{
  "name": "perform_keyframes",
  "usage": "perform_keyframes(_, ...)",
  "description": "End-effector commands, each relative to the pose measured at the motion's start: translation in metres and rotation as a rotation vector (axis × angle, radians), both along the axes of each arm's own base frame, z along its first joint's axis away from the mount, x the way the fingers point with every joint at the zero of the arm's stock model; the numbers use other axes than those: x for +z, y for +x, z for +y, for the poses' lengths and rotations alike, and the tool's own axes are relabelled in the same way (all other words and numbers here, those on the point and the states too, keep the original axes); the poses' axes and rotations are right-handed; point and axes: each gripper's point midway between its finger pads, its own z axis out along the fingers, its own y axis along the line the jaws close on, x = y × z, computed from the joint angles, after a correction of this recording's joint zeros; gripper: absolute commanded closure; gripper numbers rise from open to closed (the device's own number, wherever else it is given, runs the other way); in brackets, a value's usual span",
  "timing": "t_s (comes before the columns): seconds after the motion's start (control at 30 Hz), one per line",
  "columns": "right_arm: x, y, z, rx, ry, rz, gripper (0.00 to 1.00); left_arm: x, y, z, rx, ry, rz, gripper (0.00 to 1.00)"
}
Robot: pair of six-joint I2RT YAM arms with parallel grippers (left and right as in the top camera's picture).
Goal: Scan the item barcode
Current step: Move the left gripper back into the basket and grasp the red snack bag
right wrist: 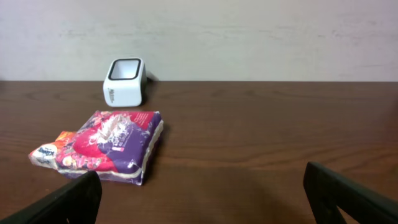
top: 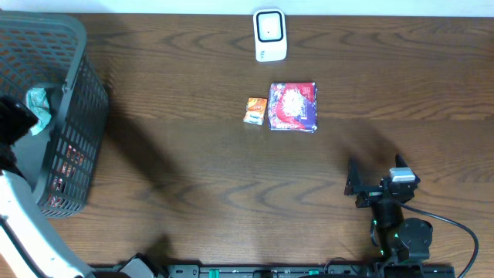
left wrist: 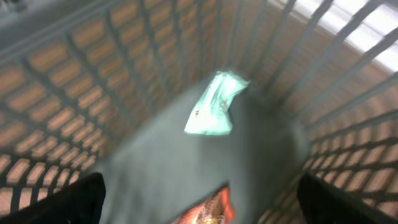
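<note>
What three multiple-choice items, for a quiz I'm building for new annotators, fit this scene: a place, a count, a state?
1. The scanner stands: A in a basket; B on the table beyond the packets; C beside the right arm.
2. Packets lying on the bare table: A one; B two; C four.
3. The right gripper is: A open, empty; B shut on a packet; C shut on the scanner.
B: it sits past both packets. B: purple packet and orange packet. A: fingers apart, nothing between.
</note>
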Motion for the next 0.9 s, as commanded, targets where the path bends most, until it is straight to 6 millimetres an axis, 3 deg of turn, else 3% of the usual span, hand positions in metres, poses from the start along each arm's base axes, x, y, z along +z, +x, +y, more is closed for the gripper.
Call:
perform_keyframes(0.0,-0.001,0.0,-0.001,-0.003,0.014,0.0,0.01,-0.044,-0.022,0.018,0.118,-0.04,0.191,0.02)
perform_keyframes(0.1,-0.001,0.0,-0.001,-0.003,0.014,0.0,0.01,-0.078,-0.042,0.023,0.179,-0.078,0.355,0.02)
perform_keyframes(0.3,-0.001,0.0,-0.001,-0.003,0.014,0.0,0.01,-0.13,-0.056,0.014,0.179,-0.217,0.529,0.02)
perform_keyframes(0.5,-0.001,0.0,-0.001,-0.003,0.014,0.0,0.01,-0.163,-0.065,0.002,0.156,-0.321,0.641,0.01)
perform_keyframes(0.6,-0.001,0.0,-0.001,-0.003,0.014,0.0,0.01,-0.176,-0.067,-0.005,0.136,-0.376,0.67,0.09)
perform_keyframes(0.87,-0.001,0.0,-0.001,-0.003,0.014,0.0,0.01,-0.207,-0.076,-0.014,0.081,-0.429,0.771,0.1)
